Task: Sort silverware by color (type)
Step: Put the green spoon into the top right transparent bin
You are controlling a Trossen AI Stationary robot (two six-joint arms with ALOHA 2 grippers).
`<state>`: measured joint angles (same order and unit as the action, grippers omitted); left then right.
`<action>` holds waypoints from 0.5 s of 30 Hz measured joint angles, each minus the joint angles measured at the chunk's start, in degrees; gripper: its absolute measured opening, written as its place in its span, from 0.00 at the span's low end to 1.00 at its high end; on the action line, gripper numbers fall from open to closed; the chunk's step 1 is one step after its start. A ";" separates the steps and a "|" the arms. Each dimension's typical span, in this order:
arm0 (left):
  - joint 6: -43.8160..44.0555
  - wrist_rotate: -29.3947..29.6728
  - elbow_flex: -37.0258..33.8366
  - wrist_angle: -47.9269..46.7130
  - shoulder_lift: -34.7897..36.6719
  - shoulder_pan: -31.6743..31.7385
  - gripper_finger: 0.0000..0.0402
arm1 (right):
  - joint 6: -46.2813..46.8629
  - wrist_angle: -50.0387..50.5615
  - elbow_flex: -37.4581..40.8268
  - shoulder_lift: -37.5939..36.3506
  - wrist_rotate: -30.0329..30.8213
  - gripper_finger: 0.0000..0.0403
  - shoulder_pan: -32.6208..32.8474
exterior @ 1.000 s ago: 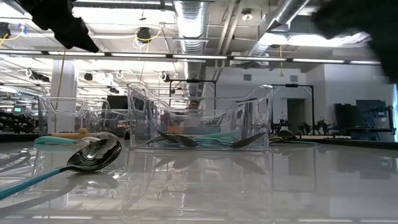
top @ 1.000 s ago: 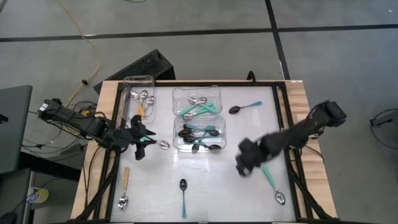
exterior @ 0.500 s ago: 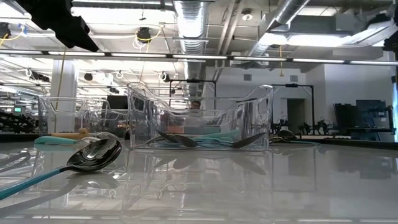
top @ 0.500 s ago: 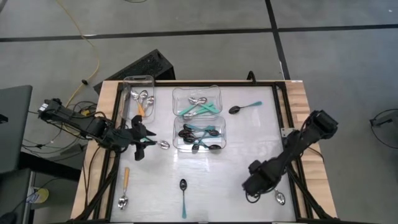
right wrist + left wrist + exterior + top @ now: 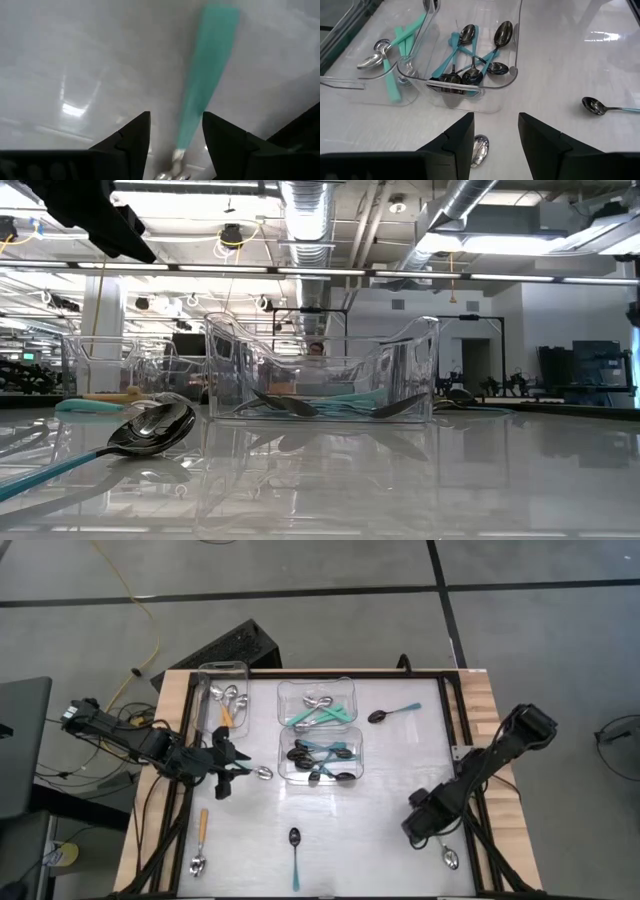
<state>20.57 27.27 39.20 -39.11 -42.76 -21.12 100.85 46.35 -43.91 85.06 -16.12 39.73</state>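
A: Looking straight down in the high view, where do the spoons lie relative to the fingers?
B: The right gripper [image 5: 428,823] hovers low over the desk [image 5: 400,770], above the handle of a silver-bowled teal spoon [image 5: 449,857] whose bowl lies just beyond it. The left gripper [image 5: 232,766] sits at the desk's left side, a silver spoon bowl [image 5: 263,773] just off its tips. A black spoon tub [image 5: 321,755], a silver spoon tub [image 5: 316,704] and a third tub [image 5: 222,690] stand nearby.

A: And the low view?
B: A black-bowled teal spoon [image 5: 120,436] lies in front of the clear tubs.

A: The left wrist view?
B: The left fingers [image 5: 457,137] stand apart, nothing between them; the silver bowl [image 5: 479,150] lies beneath the gap.

A: The right wrist view?
B: The right fingers [image 5: 131,136] are parted, unclosed, with the teal handle [image 5: 205,75] running down into the gap.
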 joint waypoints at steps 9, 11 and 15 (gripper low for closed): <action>-0.37 0.20 0.00 0.02 0.02 0.00 0.35 | -3.60 -1.06 1.08 3.76 -0.50 0.50 0.30; -0.45 0.20 0.00 0.02 0.00 -0.02 0.35 | -5.43 -1.92 1.02 4.82 -0.78 0.49 0.30; -0.43 0.26 0.00 0.02 0.00 0.00 0.35 | -8.00 -3.05 1.06 5.88 -0.74 0.40 -0.61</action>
<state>20.14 27.53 39.20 -39.09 -42.76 -21.12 92.85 43.31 -42.85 90.94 -16.86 39.11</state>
